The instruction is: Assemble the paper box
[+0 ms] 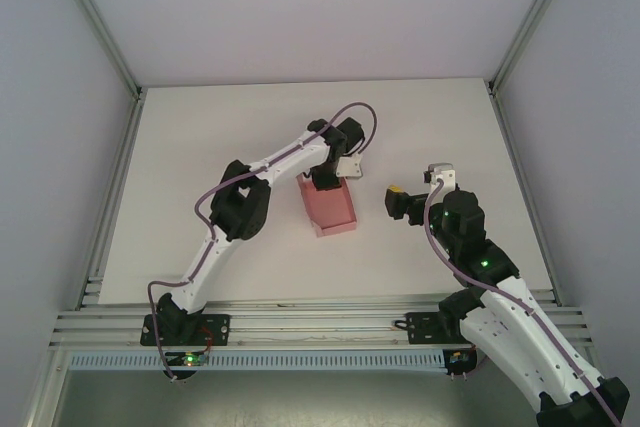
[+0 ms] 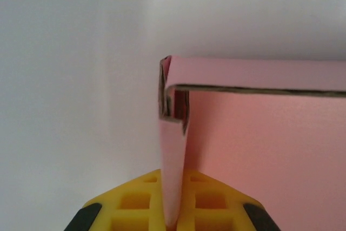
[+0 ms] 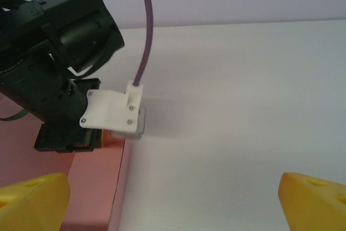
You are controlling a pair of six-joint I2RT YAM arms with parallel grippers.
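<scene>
1. Top external view: the paper box [image 1: 330, 209] lies near the middle of the white worktop [image 1: 200, 147], between the two arms. The left gripper [image 1: 325, 179] sits at the box's far end, reaching down onto it. The right gripper [image 1: 397, 199] hangs just beside the box's right side, apart from it.
2. Left wrist view: the left gripper is clenched on a thin pink wall of the box. The card stands on edge between the yellow fingers [image 2: 135, 201] and rises straight up from them.
3. Right wrist view: the right gripper is released, its two yellow fingertips spread wide at the lower corners with bare worktop between them. The box lies at the lower left, just beyond the left fingertip. The left arm's black wrist and white camera mount [image 3: 111, 114] hang over the box, and a purple cable [image 3: 146, 25] rises from the mount.
4. Appearance of the box: pink thin card. From above it reads as a shallow, open-topped rectangular tray, its long side running away from the arms. Close up, a panel is folded over at the corner above the gripped wall, showing a dark raw edge.
</scene>
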